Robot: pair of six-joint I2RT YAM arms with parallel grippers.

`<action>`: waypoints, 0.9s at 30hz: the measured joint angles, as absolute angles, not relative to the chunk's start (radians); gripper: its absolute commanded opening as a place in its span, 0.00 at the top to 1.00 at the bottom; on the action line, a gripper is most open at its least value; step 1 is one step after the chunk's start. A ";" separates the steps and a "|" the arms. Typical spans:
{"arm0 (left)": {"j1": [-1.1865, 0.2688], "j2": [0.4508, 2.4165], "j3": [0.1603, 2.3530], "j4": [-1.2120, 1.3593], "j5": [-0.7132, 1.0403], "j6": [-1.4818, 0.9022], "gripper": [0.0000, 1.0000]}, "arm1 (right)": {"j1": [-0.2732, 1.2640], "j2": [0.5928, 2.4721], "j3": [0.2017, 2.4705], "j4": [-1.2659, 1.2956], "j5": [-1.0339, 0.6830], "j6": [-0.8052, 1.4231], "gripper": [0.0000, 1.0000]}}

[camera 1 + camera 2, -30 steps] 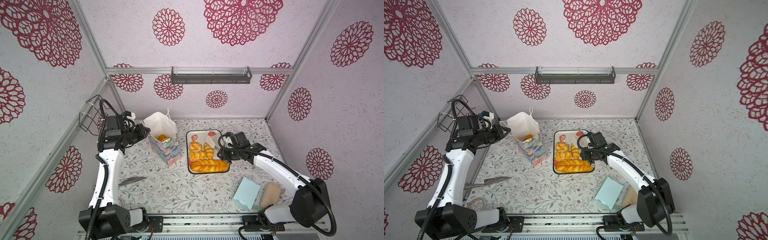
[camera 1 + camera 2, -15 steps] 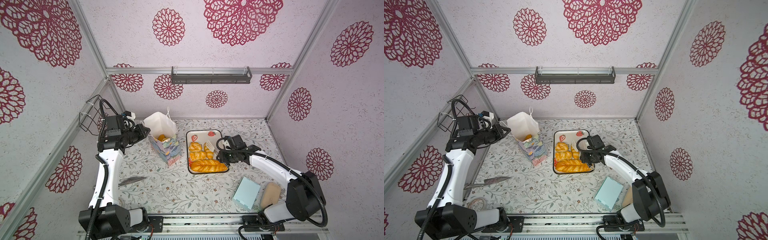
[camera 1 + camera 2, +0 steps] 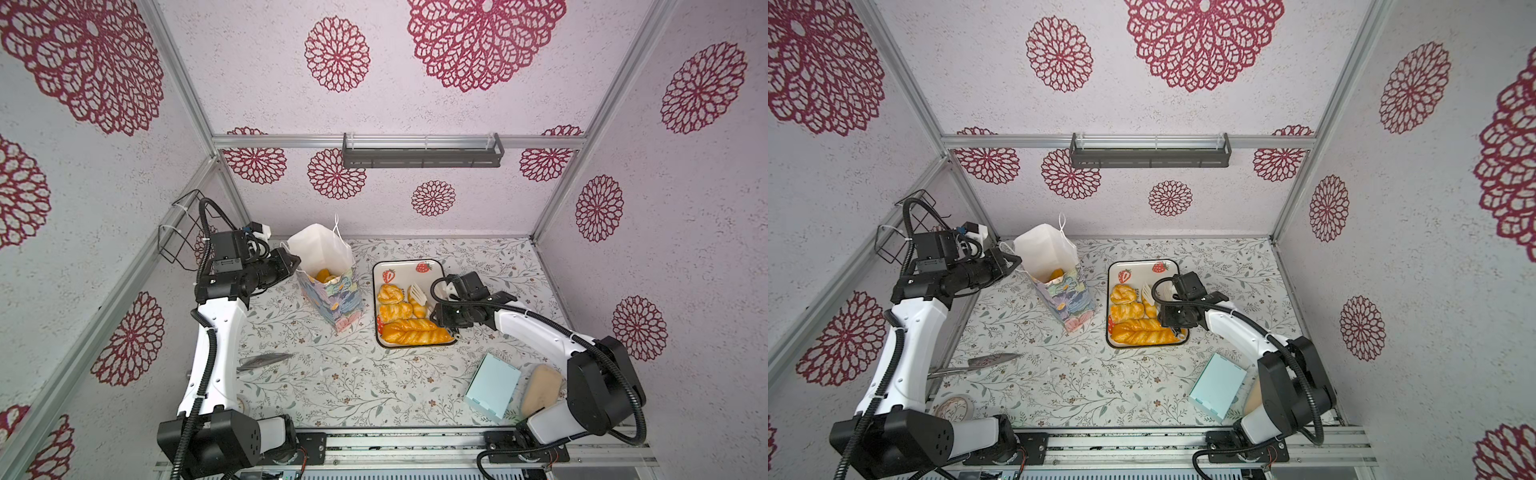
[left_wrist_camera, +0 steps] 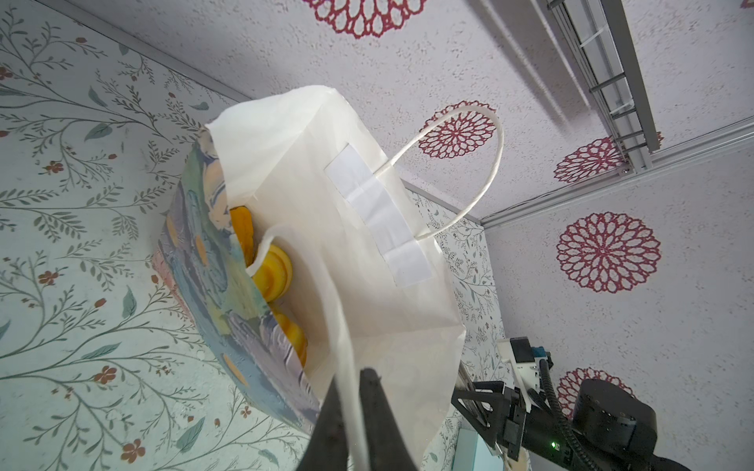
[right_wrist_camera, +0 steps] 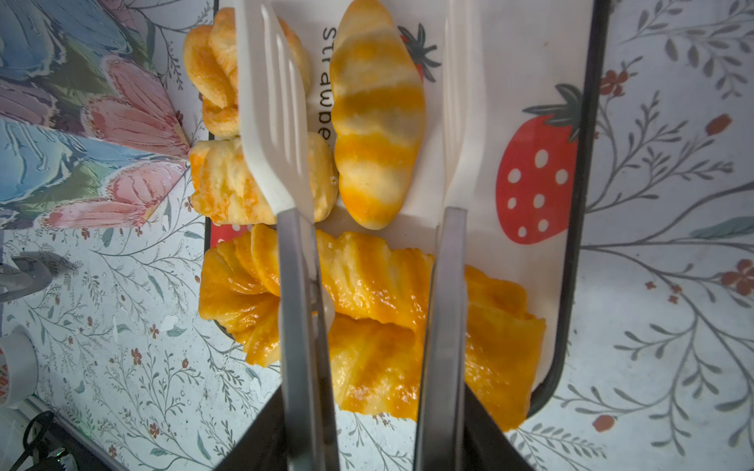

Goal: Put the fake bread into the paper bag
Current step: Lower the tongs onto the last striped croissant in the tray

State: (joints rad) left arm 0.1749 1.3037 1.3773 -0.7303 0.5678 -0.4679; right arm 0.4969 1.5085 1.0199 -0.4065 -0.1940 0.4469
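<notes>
The paper bag (image 3: 332, 299) (image 3: 1067, 299) stands open on the left of the table, with fake bread (image 4: 273, 269) inside. My left gripper (image 4: 353, 391) (image 3: 291, 266) is shut on a white strip at the bag's near rim. To the right, a strawberry tray (image 3: 399, 266) holds a long braided loaf (image 5: 367, 310) (image 3: 413, 332), a striped roll (image 5: 377, 122) and two smaller pastries (image 5: 228, 183). My right gripper (image 5: 375, 407) (image 3: 446, 316) is part open, holding metal tongs. Their white tips (image 5: 273, 122) stand apart on either side of the striped roll.
A light blue flat box (image 3: 492, 386) and a pale beige piece (image 3: 540, 390) lie at the front right. A silver blade (image 3: 266, 359) and a tape roll (image 3: 953, 407) lie front left. A wire basket (image 3: 178, 232) hangs on the left wall, a dark shelf (image 3: 422, 151) on the back wall.
My right gripper has come down over the tray with the tongs, now over the braided loaf. The left arm and the bag have not moved.
</notes>
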 measured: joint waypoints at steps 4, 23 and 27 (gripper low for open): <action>0.175 1.304 1.377 -0.730 0.568 -0.468 0.89 | 0.497 1.511 1.008 -0.393 -0.196 0.447 0.49; 0.175 1.304 1.377 -0.730 0.568 -0.468 0.89 | 0.497 1.533 0.987 -0.363 -0.214 0.451 0.49; 0.175 1.304 1.377 -0.730 0.568 -0.468 0.89 | 0.497 1.542 0.987 -0.361 -0.214 0.457 0.49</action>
State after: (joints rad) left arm 0.1749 1.3041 1.3773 -0.7303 0.5678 -0.4683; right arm 0.4969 1.5417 0.9874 -0.3614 -0.2142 0.4568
